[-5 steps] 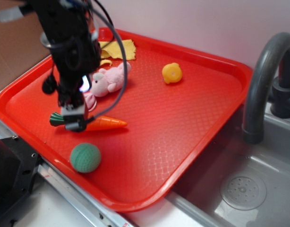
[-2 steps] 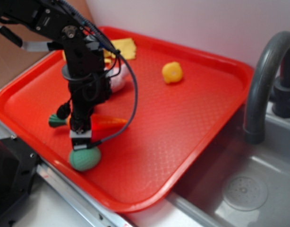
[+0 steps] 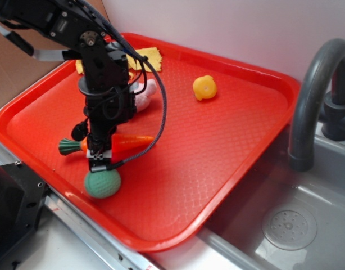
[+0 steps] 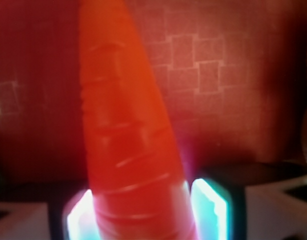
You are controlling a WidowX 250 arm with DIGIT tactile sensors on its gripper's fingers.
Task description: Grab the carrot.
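The carrot point(image 3: 132, 140) is glossy orange with a dark green stem end at its left, and lies across the front left of the red tray point(image 3: 217, 140). My gripper point(image 3: 99, 160) points down over the carrot's thick part, just behind the green ball point(image 3: 102, 184). In the wrist view the carrot point(image 4: 128, 125) fills the gap of my gripper point(image 4: 143, 215). The lit fingers point(image 4: 209, 206) press against it on both sides.
A pink plush toy point(image 3: 143, 99) and a yellow cloth point(image 3: 149, 56) lie behind the arm. A yellow toy point(image 3: 204, 87) sits at the back middle of the tray. A grey faucet point(image 3: 313, 95) and the sink point(image 3: 290, 225) are to the right.
The arm has tilted forward and down, and the gripper has moved from the carrot's stem end toward the green ball. It now sits slightly higher than 0.4 s ago, with the carrot between its fingers.
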